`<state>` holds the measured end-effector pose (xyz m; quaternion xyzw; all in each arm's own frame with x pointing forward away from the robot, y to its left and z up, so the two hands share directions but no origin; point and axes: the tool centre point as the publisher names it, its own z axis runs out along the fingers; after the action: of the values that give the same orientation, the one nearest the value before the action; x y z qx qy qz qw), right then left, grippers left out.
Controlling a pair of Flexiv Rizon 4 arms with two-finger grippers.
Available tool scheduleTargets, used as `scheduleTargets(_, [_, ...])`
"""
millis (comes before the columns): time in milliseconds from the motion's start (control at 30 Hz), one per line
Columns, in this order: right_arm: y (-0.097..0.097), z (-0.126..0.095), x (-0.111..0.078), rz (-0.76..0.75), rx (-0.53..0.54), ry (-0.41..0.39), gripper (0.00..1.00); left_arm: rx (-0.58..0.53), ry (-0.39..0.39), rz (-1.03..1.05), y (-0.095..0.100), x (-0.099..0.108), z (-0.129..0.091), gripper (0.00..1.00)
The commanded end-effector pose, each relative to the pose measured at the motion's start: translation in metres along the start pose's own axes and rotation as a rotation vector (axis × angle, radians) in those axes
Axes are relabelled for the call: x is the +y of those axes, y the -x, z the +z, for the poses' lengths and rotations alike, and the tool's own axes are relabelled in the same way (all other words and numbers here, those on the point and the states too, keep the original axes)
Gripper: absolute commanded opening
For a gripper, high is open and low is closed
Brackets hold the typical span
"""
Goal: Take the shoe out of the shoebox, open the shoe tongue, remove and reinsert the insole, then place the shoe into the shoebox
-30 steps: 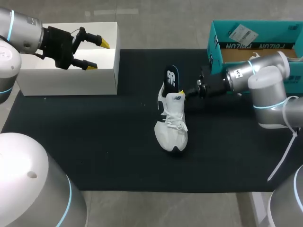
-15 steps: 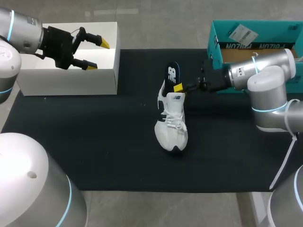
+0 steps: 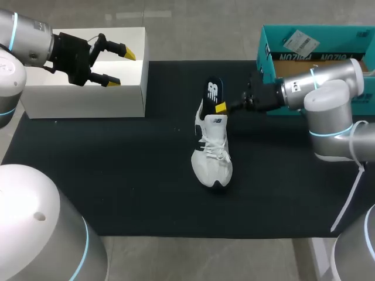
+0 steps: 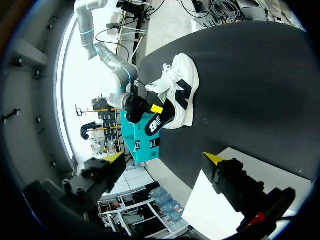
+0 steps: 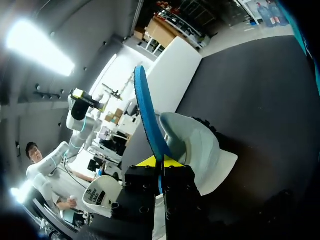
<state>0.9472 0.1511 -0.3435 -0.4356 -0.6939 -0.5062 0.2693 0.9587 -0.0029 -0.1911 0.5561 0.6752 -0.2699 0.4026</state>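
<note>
White shoe (image 4: 180,90) on black mat (image 4: 250,75) — insole (image 4: 154,124) in right tool (image 4: 156,108), left tool (image 4: 165,158) agape.

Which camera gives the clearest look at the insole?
Head view: the insole shows its logo face, rising from the shoe at the heel. Right wrist view sees it edge-on in the right gripper; left wrist view shows it small and distant.
</note>
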Motion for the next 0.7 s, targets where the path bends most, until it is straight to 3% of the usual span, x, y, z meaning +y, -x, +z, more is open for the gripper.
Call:
scheduleTargets(33, [-0.003,-0.004,-0.004,0.025,0.025,0.028,0.0,0.004,0.0,0.001,0.0,0.0,0.0,1.0])
scheduleTargets(700, [-0.002,0.004,-0.031,0.208,0.083,-0.128,0.0,0.004,0.0,0.001,0.0,0.0,0.0,1.0])
